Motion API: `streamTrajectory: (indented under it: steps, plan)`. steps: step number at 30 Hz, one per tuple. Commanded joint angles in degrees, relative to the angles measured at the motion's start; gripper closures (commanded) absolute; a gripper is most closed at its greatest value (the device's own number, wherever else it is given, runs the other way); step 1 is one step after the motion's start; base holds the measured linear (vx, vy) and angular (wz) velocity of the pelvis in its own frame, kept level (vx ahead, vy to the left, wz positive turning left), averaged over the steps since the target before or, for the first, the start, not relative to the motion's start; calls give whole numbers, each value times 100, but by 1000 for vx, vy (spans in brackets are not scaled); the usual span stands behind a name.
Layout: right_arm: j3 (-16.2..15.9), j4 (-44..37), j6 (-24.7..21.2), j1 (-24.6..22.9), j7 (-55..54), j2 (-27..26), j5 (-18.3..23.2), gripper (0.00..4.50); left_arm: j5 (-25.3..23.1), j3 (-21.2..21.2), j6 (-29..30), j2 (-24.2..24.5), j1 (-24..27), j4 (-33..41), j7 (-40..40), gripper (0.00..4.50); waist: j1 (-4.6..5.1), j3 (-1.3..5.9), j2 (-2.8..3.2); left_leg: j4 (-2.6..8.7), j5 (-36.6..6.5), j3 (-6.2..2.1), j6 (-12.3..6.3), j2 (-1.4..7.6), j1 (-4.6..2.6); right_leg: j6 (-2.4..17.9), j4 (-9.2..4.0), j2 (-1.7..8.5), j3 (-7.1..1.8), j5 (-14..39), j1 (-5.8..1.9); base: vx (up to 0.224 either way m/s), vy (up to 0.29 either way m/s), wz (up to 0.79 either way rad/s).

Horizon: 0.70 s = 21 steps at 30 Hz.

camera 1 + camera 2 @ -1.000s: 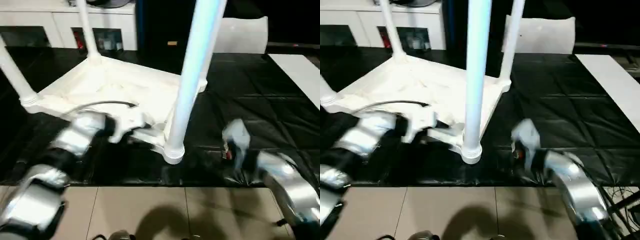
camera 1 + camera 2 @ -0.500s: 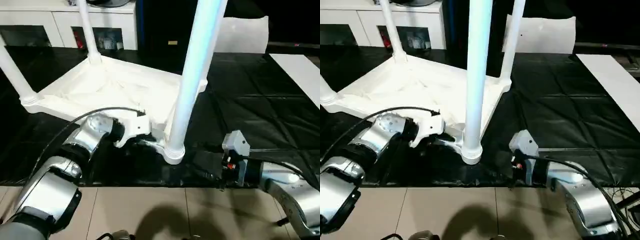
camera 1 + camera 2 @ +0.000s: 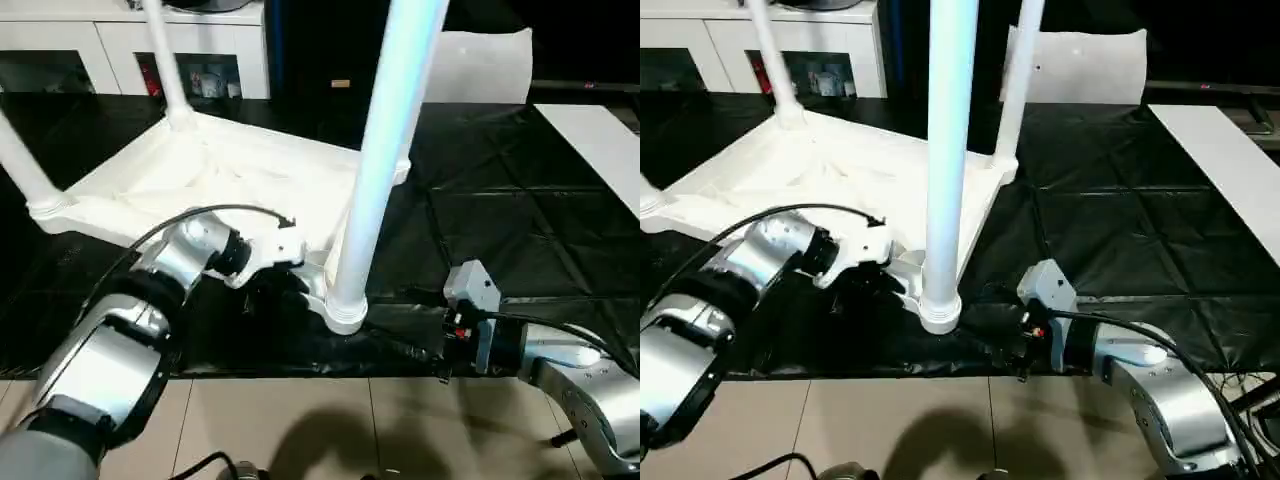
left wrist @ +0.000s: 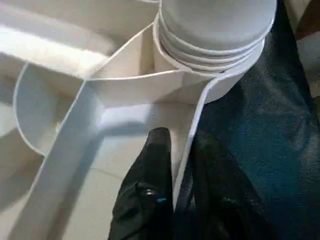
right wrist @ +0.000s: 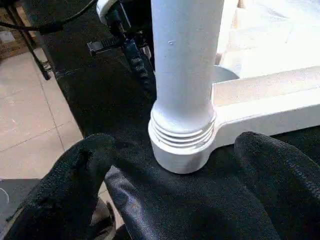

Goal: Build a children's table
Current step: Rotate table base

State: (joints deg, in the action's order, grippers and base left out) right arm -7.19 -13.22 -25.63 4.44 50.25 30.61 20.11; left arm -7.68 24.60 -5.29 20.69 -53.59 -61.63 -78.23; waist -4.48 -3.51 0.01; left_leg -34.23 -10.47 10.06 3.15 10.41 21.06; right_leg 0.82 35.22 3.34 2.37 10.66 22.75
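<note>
Left gripper (image 4: pixel 172 200): it is closed on the raised rim of the tabletop (image 3: pixel 230 175), one black finger (image 4: pixel 150 185) inside the rim and the other outside, just beside the near corner socket; in the left eye view it sits at centre left, under the white wrist piece.
Right gripper (image 5: pixel 175 200): its two black fingers stand wide apart and hold nothing; the base of the near leg (image 3: pixel 385 150) shows between them, not touching either finger. In the left eye view it is at lower right, near the socket.
Near corner socket (image 3: pixel 343 312): round, with a ribbed collar, at the lower centre of the frame; the near leg stands upright in it.
Tabletop: it lies upside down on the black sheet (image 3: pixel 500 220), ribbed underside up, from centre to upper left of the frame.
Other legs: one (image 3: pixel 168 60) rises at the far corner in the upper left, one (image 3: pixel 20 165) at the left edge, and one (image 3: pixel 1020 75) behind the near leg.
Background: white cabinet (image 3: pixel 120 40) along the top left, and a flat white board (image 3: pixel 595 140) at the right edge.
Floor: beige tiles (image 3: pixel 400 420) at the bottom of the frame.
</note>
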Motion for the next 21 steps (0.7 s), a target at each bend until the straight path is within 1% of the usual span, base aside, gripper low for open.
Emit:
streamTrajectory:
  steps: [1,2,3,4,5,7,8,9,10,11,12,13,14,15,16,17,18,19,20,21]
  plan:
    - [62,10,-2,58,-52,40,-13,0,-60,-122,495,50,119,-278,375,415,-40,341,-71,391,-1114,-91,-218,241,-56,1258,-473,504,-247,1271,-317,0,0,0]
    - [69,27,5,71,-54,37,-18,0,25,-240,717,16,119,-257,553,415,-36,333,-64,395,-1155,-92,-201,243,-61,1237,-480,507,-247,1385,-313,0,0,0]
    - [69,33,11,75,-54,35,-23,0,86,-318,857,-14,116,-241,669,416,-20,324,-64,396,-1280,-96,-170,243,-80,1182,-515,510,-243,1705,-303,0,0,0]
    - [71,37,13,77,-57,31,-24,0,150,-395,1016,-45,109,-217,764,416,-15,324,-64,398,-1293,-101,-165,244,-77,1167,-517,510,-242,1767,-303,0,0,0]
    - [68,55,38,81,-68,18,-39,0,290,-556,1355,-112,125,-94,970,417,-6,328,-45,406,-1318,-115,-144,239,-60,1132,-513,515,-231,1888,-323,0,0,0]
    - [66,86,78,91,-97,-8,-64,0,436,-729,1683,-181,179,64,1165,418,25,329,-63,403,-1304,-121,-159,229,-40,1089,-537,507,-218,1970,-324,0,0,0]
    - [66,86,78,91,-97,-8,-64,0,436,-729,1683,-181,179,64,1165,420,37,335,-66,400,-1278,-123,-160,231,-35,1089,-530,511,-219,1940,-330,0,0,0]
    - [67,110,101,108,-145,-46,-77,0,446,-815,1879,-209,304,326,1296,420,60,359,-57,392,-1159,-121,-202,217,-7,1090,-533,499,-216,1798,-343,0,0,0]
    - [67,125,111,119,-155,-57,-81,0,433,-814,1904,-213,377,456,1326,421,70,364,-58,389,-1118,-120,-210,227,-11,1127,-517,502,-216,1688,-342,0,0,0]
    - [68,135,118,126,-162,-64,-84,0,425,-813,1920,-216,425,540,1345,421,81,379,-76,372,-1047,-113,-255,221,-9,1178,-507,502,-214,1569,-341,0,0,0]
    - [62,161,133,145,-178,-80,-94,0,386,-805,1933,-217,553,759,1399,425,81,382,-68,367,-1015,-105,-282,215,-14,1186,-514,495,-212,1537,-334,0,0,0]
    - [53,193,164,169,-197,-94,-114,0,368,-805,1892,-219,715,1054,1433,433,79,394,-73,361,-914,-104,-317,226,-2,1231,-486,489,-218,1333,-342,0,0,0]
    - [51,227,188,190,-209,-106,-126,0,393,-793,1817,-219,862,1316,1347,433,87,393,-92,372,-903,-108,-329,246,-2,1251,-476,490,-215,1270,-340,0,0,0]
    - [58,304,254,235,-245,-125,-169,0,329,-688,1609,-167,1098,1736,1274,441,83,398,-60,366,-889,-100,-363,260,-16,1312,-472,496,-216,1178,-318,0,0,0]
    - [59,341,285,256,-251,-128,-190,0,231,-548,1245,-93,1197,1850,1159,441,78,409,-67,366,-866,-102,-369,265,-10,1321,-461,495,-217,1105,-327,0,0,0]
    - [65,370,308,272,-260,-134,-207,0,176,-443,1038,-24,1289,1973,1064,446,75,406,-56,372,-841,-96,-376,269,0,1298,-448,476,-225,965,-313,0,0,0]
    - [70,393,325,285,-266,-139,-218,0,137,-358,871,33,1364,2075,976,446,53,403,-40,377,-888,-104,-370,277,-20,1284,-451,481,-222,980,-297,0,0,0]
    - [78,411,336,297,-278,-144,-227,0,125,-314,712,72,1427,2157,920,446,51,393,-40,386,-981,-90,-346,271,-32,1253,-458,473,-224,1052,-292,0,0,0]
    - [77,471,398,353,-310,-154,-270,0,34,-206,376,165,1519,2240,891,446,37,391,-29,391,-1042,-91,-322,280,-49,1248,-463,483,-226,1112,-282,0,0,0]
    - [77,475,402,357,-312,-155,-273,0,27,-198,354,171,1525,2244,890,446,27,378,-37,405,-1160,-89,-249,277,-48,1191,-475,483,-230,1291,-273,0,0,0]
